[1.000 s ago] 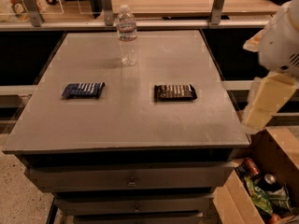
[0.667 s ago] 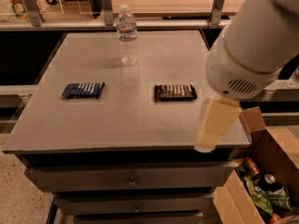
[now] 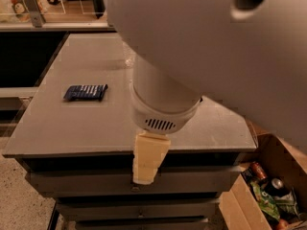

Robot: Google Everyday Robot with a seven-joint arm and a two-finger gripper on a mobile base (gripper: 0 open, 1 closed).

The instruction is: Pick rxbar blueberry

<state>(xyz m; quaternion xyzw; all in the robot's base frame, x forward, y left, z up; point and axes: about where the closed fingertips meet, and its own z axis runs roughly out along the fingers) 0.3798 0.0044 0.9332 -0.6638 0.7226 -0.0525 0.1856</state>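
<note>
Camera view: you've got the arm (image 3: 206, 47) right up against the lens. Its big pale grey shell fills the top and right of the shot, w/ a round dark hole near the top right. Below it a white cylindrical wrist section (image 3: 163, 104), w/ a row of vent slots, hangs over the front-middle of the grey tabletop (image 3: 62, 128).

The gripper (image 3: 146, 169) is the cream-coloured piece sticking down from that wrist. It sits across the tabletop's front edge, approx. mid-width, and overlaps the top drawer (image 3: 72, 183) front. You can't tell whether it's released or clenched; only one cream block shows from this angle.

The rxbar blueberry (image 3: 85, 92) lies flat on the tabletop, nearer the left edge than the centre, about midway btw back & front edges. It has a dark blue wrapper w/ rows of white lettering, long side approx. parallel to the front edge. It's well apart from the gripper, to the left & further back.

Under the tabletop you see stacked grey drawers. By the front right corner, lower down, there's an open cardboard box (image 3: 232, 210) w/ cans & packets inside. Speckled floor (image 3: 19, 195) shows bottom left.
</note>
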